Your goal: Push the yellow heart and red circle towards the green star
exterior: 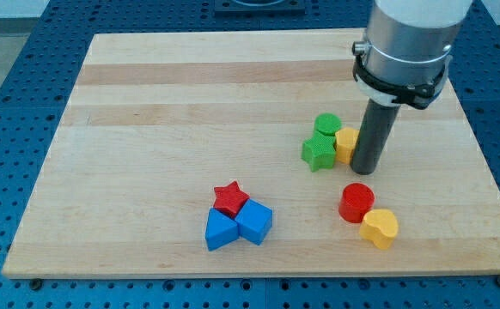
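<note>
yellow heart [380, 228], red circle [356, 202], green star [319, 153], pale wooden board [147, 112]

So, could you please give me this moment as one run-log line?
my tip: right of green star, beside yellow block | red circle touching yellow heart, both below | not yet pushed

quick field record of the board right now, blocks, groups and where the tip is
tip: my tip beside a yellow block, on its right in the view
green star: touching a green round block and the yellow block
red circle: below my tip, touching the yellow heart
other cluster: red star against two blue blocks, lower centre
surface: wooden board
</note>
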Available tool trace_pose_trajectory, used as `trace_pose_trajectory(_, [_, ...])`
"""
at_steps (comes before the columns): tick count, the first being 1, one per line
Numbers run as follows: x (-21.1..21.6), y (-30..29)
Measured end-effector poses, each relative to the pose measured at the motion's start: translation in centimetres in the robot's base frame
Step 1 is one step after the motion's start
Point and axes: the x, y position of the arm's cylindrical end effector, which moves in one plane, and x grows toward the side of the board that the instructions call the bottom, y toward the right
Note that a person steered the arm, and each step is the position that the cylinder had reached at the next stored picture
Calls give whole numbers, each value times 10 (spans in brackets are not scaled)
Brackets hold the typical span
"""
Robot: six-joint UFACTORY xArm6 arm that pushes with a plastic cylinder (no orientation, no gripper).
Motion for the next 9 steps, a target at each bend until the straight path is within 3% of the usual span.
trace_pose_trajectory(2, [2, 99])
trace_pose_trajectory(3, [25, 153])
trace_pose_trajectory(4, [85, 166])
trace_pose_trajectory(5, [130, 158])
trace_pose_trajectory(9, [101, -24])
